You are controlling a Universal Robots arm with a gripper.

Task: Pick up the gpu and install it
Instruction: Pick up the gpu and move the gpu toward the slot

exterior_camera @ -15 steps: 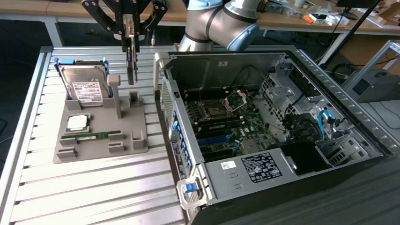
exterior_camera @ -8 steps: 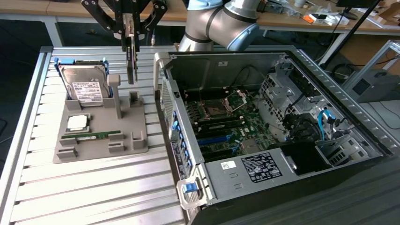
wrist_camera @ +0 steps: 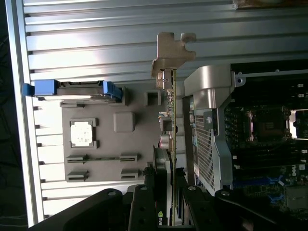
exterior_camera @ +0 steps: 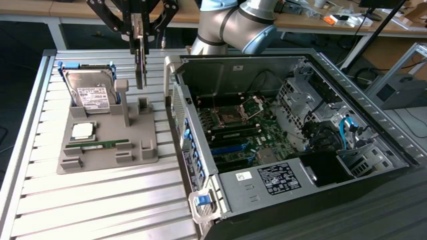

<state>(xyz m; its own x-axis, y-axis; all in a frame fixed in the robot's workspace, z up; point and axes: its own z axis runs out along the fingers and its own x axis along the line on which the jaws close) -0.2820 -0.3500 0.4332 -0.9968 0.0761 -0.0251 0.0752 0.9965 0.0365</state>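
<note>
End effector: we see the end effector (exterior_camera: 138, 35) clamped on the gpu (exterior_camera: 139, 65), with a black finger (wrist_camera: 144, 204) on each flat face of the card.
Gpu: it is held in the air and hangs straight down from the end effector, so we see it edge-on as a thin strip.
Bracket: the silver bracket (wrist_camera: 171, 50) sits at the end of the gpu farthest from the end effector.
Holder: the grey holder (exterior_camera: 100, 156) lies on the desk (exterior_camera: 100, 200) below the end effector. The gpu's low end looks to us apart from it, over the holder's side nearest the case.
Hard drive: the hard drive (exterior_camera: 90, 92) leans in the holder, below the end effector and towards the exterior view's left of it.
Cpu: the cpu (exterior_camera: 83, 131) lies flat in the holder, lower than the hard drive and well below the end effector.
Memory stick: the green memory stick (exterior_camera: 100, 144) lies flat just beside the cpu, on the side away from the end effector.
Case: the open case (exterior_camera: 230, 192) lies on its side, below the end effector and to the exterior view's right of it.
Motherboard: the motherboard (exterior_camera: 233, 125) faces up inside the case, well apart from the gpu.
</note>
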